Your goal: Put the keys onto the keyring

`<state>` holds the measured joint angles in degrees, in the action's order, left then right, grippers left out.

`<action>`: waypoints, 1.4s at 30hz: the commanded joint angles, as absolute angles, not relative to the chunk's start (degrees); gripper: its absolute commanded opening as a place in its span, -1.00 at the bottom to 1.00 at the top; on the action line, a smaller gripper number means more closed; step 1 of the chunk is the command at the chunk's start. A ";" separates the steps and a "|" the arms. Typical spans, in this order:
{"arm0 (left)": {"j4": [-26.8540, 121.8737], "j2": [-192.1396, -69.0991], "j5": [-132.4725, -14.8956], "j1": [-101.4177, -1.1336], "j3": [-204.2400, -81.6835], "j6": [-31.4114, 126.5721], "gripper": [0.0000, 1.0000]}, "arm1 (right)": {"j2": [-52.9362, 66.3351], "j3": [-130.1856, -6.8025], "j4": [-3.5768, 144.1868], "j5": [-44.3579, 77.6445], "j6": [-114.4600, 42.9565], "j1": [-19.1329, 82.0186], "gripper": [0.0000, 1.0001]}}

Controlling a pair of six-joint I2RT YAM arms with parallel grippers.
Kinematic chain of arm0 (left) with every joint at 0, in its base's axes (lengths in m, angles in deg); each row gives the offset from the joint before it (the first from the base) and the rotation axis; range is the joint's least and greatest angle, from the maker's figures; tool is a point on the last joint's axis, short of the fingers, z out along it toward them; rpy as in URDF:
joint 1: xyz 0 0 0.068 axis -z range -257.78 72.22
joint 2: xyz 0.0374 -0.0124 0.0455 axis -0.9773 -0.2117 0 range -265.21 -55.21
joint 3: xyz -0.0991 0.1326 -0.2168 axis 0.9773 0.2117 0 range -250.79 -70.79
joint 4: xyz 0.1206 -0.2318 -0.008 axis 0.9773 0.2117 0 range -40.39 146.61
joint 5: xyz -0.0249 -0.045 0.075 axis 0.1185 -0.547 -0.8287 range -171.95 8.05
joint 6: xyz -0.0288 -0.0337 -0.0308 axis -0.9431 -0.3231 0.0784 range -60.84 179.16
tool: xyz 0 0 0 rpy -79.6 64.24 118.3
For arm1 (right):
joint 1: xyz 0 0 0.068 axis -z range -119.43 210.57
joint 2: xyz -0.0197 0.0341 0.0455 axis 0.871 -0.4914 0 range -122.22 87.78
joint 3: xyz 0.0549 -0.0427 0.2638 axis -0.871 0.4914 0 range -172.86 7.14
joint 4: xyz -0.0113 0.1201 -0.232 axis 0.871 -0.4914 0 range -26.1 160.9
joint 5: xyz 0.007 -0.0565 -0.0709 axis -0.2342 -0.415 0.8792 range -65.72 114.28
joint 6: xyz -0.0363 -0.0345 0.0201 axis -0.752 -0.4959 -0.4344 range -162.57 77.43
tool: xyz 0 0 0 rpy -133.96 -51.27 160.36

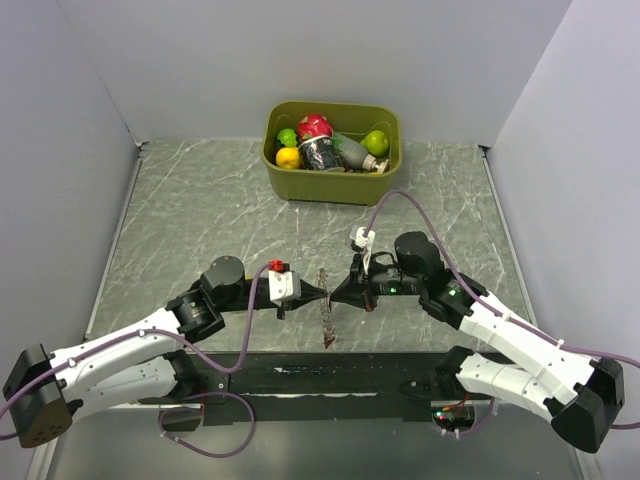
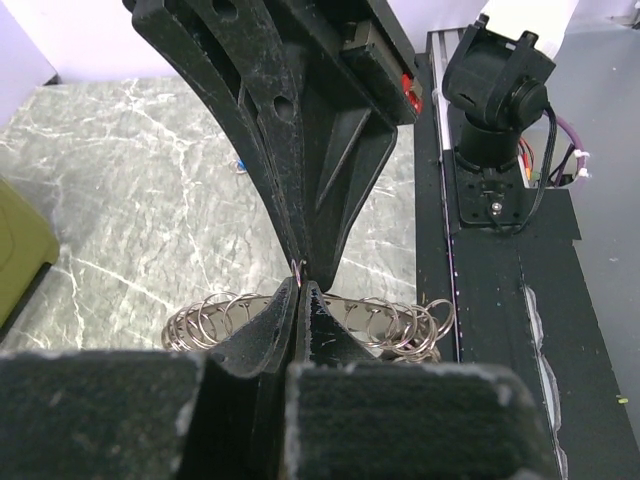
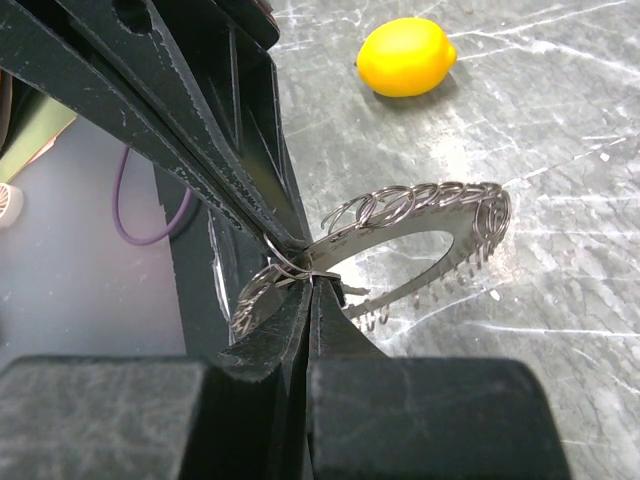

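The keyring point(image 1: 327, 320) is over the middle of the table point(image 1: 200, 220), held between both arms just ahead of the black base strip point(image 1: 300, 375). From above it shows edge-on as a thin line, so it is held upright in the air, with its long axis running from near to far. Its near end reaches almost to the strip. In the right wrist view its flat face and wide hole are plain, with small wire loops point(image 3: 400, 200) crowded along one rim and short teeth along the other.

The left gripper point(image 1: 322, 292) comes in from the left and the right gripper point(image 1: 338, 292) from the right, tip to tip. Each has its fingers pressed together on the rim with no gap to speak of.

There is open marble on both sides and beyond the ring. A green bin point(image 1: 385, 185) of fruit sits well apart at the far edge. A lemon point(image 3: 405, 57) lies on the table beyond the ring in the right wrist view. Grey walls close in the left, right and back.
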<state>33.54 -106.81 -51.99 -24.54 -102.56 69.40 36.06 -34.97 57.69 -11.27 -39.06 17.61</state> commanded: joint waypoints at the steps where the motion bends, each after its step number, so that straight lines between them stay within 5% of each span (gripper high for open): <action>1: 25.98 -104.08 -48.02 -23.90 -102.61 68.21 -0.98 | 36.01 -35.75 59.83 -9.37 -40.28 17.50 -1.00; 5: 24.66 -103.55 -47.32 -23.90 -101.91 67.69 -0.98 | 36.62 -35.84 59.30 -9.12 -40.37 17.42 -0.98; 7: 24.30 -103.47 -47.23 -23.99 -101.64 67.60 -0.98 | 38.29 -35.93 59.04 -7.19 -40.37 17.50 -0.80; 10: 23.60 -103.20 -47.40 -23.90 -101.11 67.16 -0.98 | 41.45 -35.23 59.04 -4.99 -40.81 17.50 -0.19; 11: 23.86 -103.20 -47.49 -23.90 -101.20 67.07 -0.98 | 42.33 -35.14 59.04 -4.11 -40.98 17.50 0.16; 14: 23.95 -103.11 -47.23 -23.90 -101.29 66.98 -0.98 | 45.15 -34.96 59.03 -5.76 -42.30 17.59 0.67; 22: 20.89 -102.32 -42.50 -23.99 -100.85 66.46 -0.98 | 51.83 -34.61 64.48 -17.10 -46.96 17.68 0.66; 42: 14.46 -102.76 -38.79 -23.99 -101.64 63.73 -0.98 | 45.86 -34.78 73.19 -25.29 -39.76 17.50 -0.18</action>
